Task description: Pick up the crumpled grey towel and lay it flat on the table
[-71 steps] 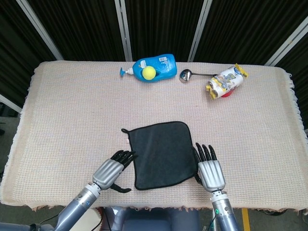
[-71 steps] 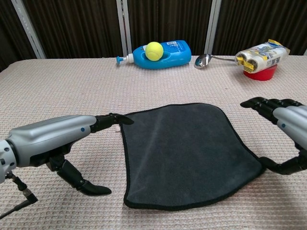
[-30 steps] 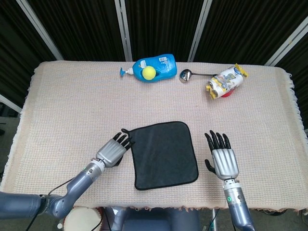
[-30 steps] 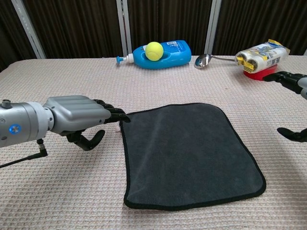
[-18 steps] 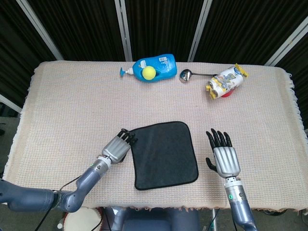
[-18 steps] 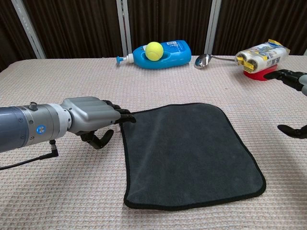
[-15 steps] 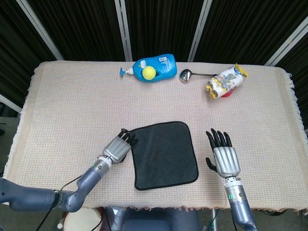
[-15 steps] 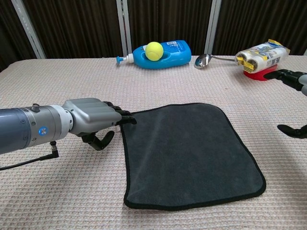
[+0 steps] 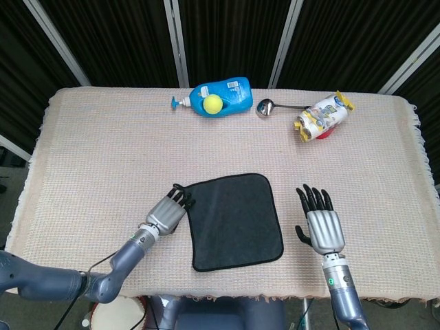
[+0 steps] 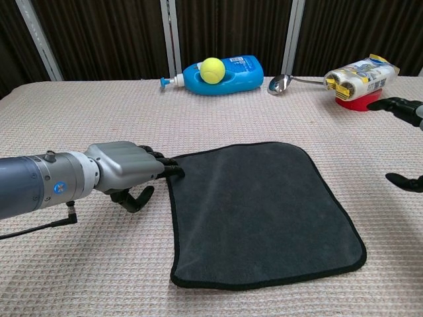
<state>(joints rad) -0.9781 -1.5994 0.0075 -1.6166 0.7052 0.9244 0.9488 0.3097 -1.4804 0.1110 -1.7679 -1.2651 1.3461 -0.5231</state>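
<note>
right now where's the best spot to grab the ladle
Probably the thin handle, from above. The ladle lies flat with its bowl beside the blue soap bottle, while the handle runs toward the snack packet, leaving bare table along its near side for fingers.

The towel (image 9: 234,220) lies flat at lower centre of the counter (image 9: 103,151). The left hand (image 9: 167,212) touches its left corner; the right hand (image 9: 323,225) sits apart, lower right. A bottle (image 9: 223,97), ball (image 9: 212,104), spoon (image 9: 265,107) and packet (image 9: 323,115) line the top edge.
</note>
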